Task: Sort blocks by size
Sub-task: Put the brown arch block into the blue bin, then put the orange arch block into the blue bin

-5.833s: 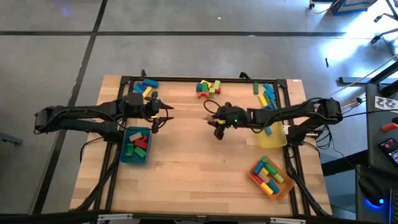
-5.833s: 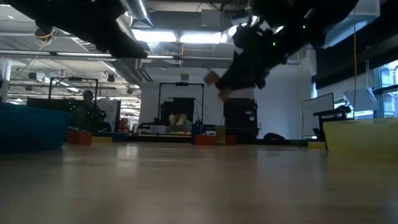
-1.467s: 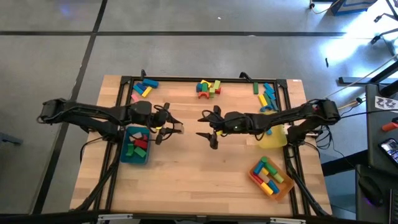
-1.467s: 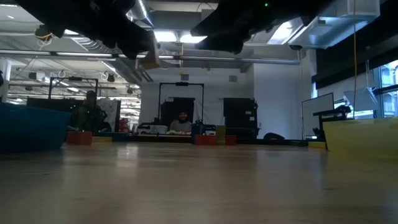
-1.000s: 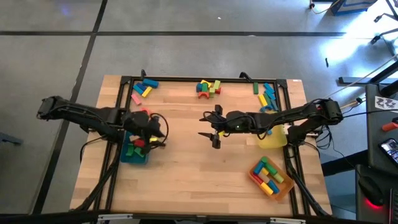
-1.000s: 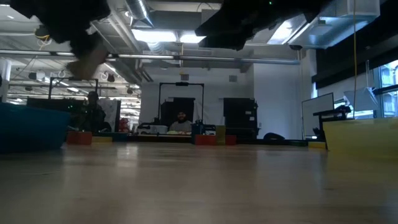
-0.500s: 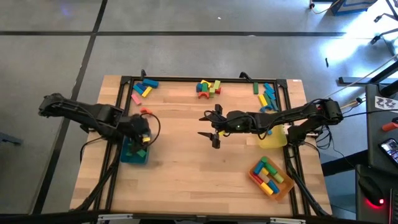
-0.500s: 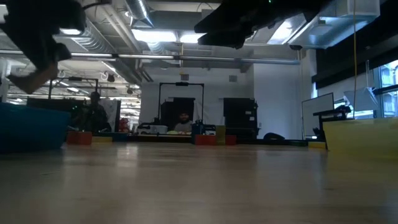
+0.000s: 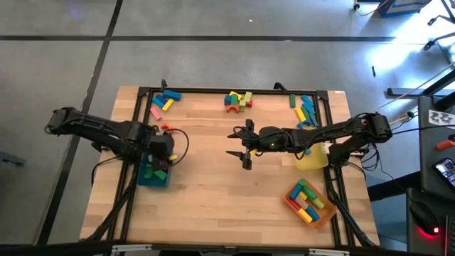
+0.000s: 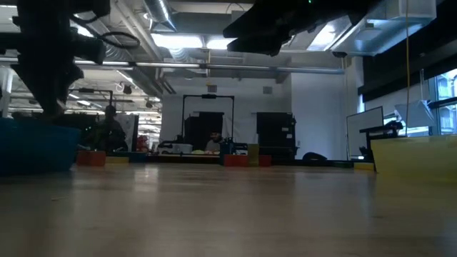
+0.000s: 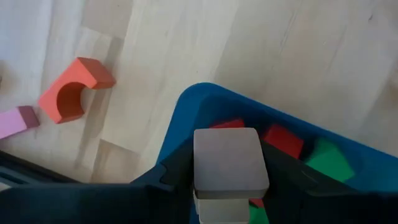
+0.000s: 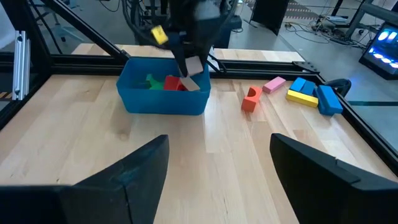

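Left gripper [image 9: 159, 158] sits over the teal tray [image 9: 145, 178] at the left of the high view, its fingers [image 11: 289, 177] clamped on a pale wooden cube [image 11: 229, 158] held above the tray interior. Red and green blocks [image 11: 283, 140] lie inside the tray. An orange arch [image 11: 71, 90] and a pink bar [image 11: 17, 119] rest on the tabletop [image 9: 213, 199] just beside the tray. Right gripper [image 9: 240, 146] hangs mid-frame above bare tabletop, fingers [image 12: 323, 174] spread wide and holding nothing.
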Controlling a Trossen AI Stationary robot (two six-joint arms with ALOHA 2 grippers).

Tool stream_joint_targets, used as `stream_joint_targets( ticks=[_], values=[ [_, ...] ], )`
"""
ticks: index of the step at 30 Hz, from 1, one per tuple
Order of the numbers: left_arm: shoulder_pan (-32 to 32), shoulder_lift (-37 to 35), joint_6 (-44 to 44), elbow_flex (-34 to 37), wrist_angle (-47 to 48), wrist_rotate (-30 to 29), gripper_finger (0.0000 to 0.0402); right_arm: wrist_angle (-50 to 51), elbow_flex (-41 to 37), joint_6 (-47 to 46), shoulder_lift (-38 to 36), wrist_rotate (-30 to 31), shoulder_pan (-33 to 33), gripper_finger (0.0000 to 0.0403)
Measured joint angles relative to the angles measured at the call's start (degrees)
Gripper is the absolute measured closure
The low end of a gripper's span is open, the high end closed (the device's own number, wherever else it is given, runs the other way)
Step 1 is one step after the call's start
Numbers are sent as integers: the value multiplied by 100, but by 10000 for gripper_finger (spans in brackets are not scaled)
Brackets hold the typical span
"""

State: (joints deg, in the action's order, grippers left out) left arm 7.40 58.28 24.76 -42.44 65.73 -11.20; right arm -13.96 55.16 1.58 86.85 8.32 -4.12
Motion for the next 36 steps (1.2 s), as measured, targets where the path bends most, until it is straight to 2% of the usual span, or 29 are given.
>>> stream_joint_targets(
  ticks=[10, 19, 24, 28, 32, 36],
  values=[
    [0, 610, -300, 7, -27, 3, 267, 46, 0, -2, 2, 0, 0, 123],
    [0, 586, -245, 7, 18, 7, 193, 52, 0, -2, 2, 0, 0, 123],
    [0, 564, -437, -44, 27, 7, 179, 52, 0, -2, 2, 21, 0, 123],
    [11, 427, -648, -317, 41, -19, 178, 68, 0, -2, 2, 372, 0, 123],
    [11, 110, -888, -582, -234, -567, 178, 176, 0, -2, 4, 737, 2, 123],
    [11, -281, -1204, -622, -851, -739, 178, 226, 2, 0, 122, 1095, 2, 123]
  ],
)
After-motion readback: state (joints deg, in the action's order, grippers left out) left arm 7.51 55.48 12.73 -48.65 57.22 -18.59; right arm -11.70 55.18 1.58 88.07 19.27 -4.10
